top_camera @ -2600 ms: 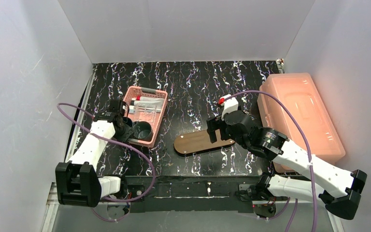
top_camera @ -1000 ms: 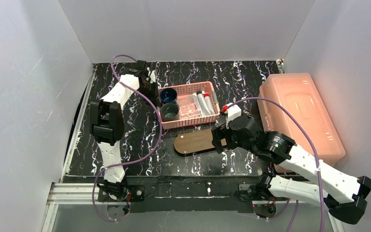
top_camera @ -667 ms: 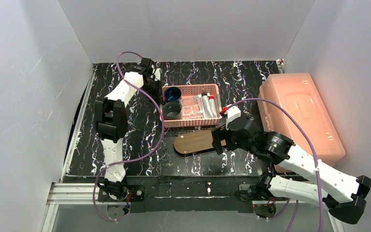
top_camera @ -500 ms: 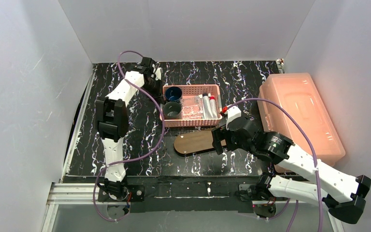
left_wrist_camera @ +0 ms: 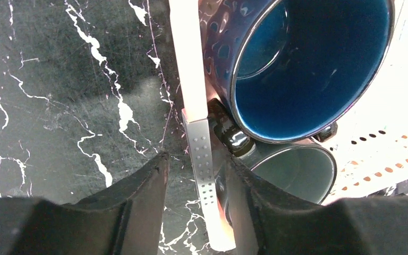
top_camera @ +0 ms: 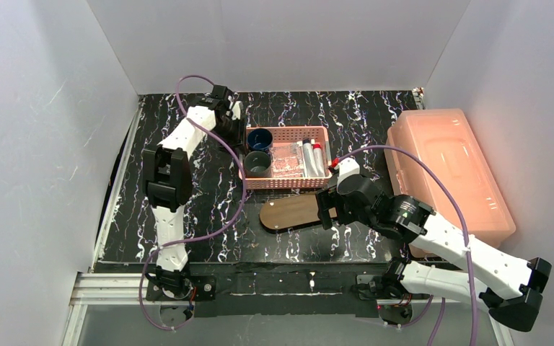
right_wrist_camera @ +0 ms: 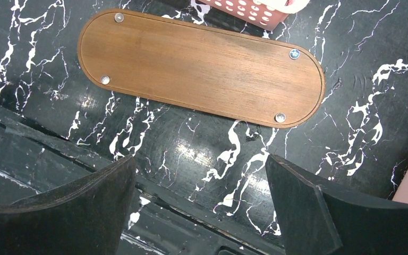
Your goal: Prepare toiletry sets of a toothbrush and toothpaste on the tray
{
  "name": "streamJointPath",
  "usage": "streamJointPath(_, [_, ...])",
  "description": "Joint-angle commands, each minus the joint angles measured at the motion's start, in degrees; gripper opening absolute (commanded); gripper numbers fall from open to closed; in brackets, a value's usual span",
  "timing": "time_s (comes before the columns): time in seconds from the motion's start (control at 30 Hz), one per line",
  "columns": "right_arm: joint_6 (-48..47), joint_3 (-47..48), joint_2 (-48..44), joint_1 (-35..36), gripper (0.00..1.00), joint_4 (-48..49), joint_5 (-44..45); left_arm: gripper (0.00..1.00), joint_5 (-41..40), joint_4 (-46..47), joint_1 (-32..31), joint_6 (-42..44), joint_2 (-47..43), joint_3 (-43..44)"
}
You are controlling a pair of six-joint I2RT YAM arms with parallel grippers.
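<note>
— What does the left wrist camera add to the overhead view?

— It shows the left gripper (left_wrist_camera: pixel 195 159) straddling the end wall of the pink basket (left_wrist_camera: pixel 191 64). One finger lies against the wall and a strip of table (left_wrist_camera: pixel 58 106) shows before the other, so the jaws stand slightly apart rather than clamped. A blue mug (left_wrist_camera: pixel 308 58) and a grey mug (left_wrist_camera: pixel 292 170) sit just inside that wall. From above, this gripper is only a dark shape at the basket's far left corner.

— And the right wrist camera?

— The right gripper (right_wrist_camera: pixel 199 159) is spread wide. The tray (right_wrist_camera: pixel 202 66) lies flat on the table just beyond its fingertips, with four pale studs near its ends. The overhead view places the tray just in front of the basket, its right end hidden under this gripper.

— What surrounds them?

— A red-capped tube, a dark-blue-capped tube and clear packets (top_camera: pixel 286 160) fill the basket's right half. The table is black and marbled, with white walls (top_camera: pixel 274 43) around it. A pink lidded box (top_camera: pixel 447 173) sits at the right edge.
</note>
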Motion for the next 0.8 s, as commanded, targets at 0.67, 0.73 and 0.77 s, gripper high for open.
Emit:
streamJointPath(0.67, [4.3, 4.7, 8.7, -0.1, 1.0, -3.4, 14.0, 0.61, -5.8, 1.1, -3.3, -2.1, -25.8, -9.9])
streamJointPath(0.73, [4.3, 4.7, 9.5, -0.3, 1.0, -3.3, 14.5, 0.64, -5.4, 2.0, -3.8, -2.8, -29.2, -12.8])
streamJointPath(0.77, [4.3, 4.4, 9.9, -0.5, 1.0, -2.9, 14.5, 0.65, -5.1, 2.8, -4.1, -3.2, -30.9, -14.6])
